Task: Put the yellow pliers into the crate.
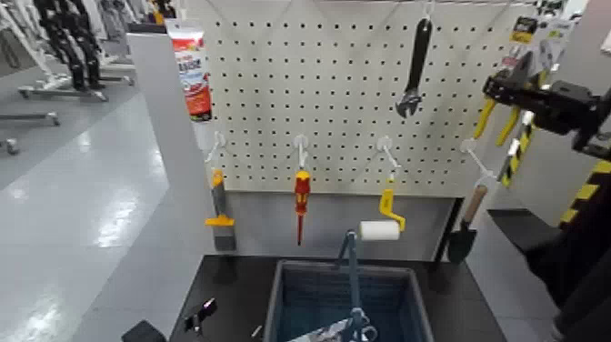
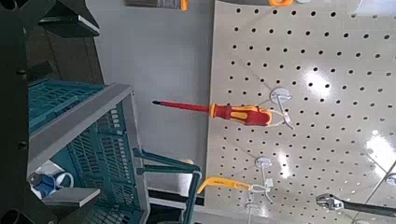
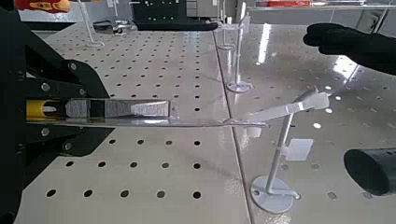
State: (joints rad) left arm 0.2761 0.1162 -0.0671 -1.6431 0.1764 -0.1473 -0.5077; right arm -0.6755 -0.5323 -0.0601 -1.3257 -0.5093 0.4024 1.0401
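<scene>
A red-and-yellow screwdriver (image 1: 302, 193) and white-sleeved paint roller (image 1: 380, 230) on the hooks of a pegboard (image 1: 273, 100).

We see dark surface (image 1: 241, 273), matte-looking; crate (image 1: 420, 305) stands directly on it, top showing to crate's left and right.

No brand, number or word legible with certainty. Red-and-white package (image 1: 189, 75), upper part of pegboard, on robot's left, well apart from the right gripper's jaws: large print, letters not readable. Header card (image 1: 525, 29) just above those jaws: print too small to read.
</scene>
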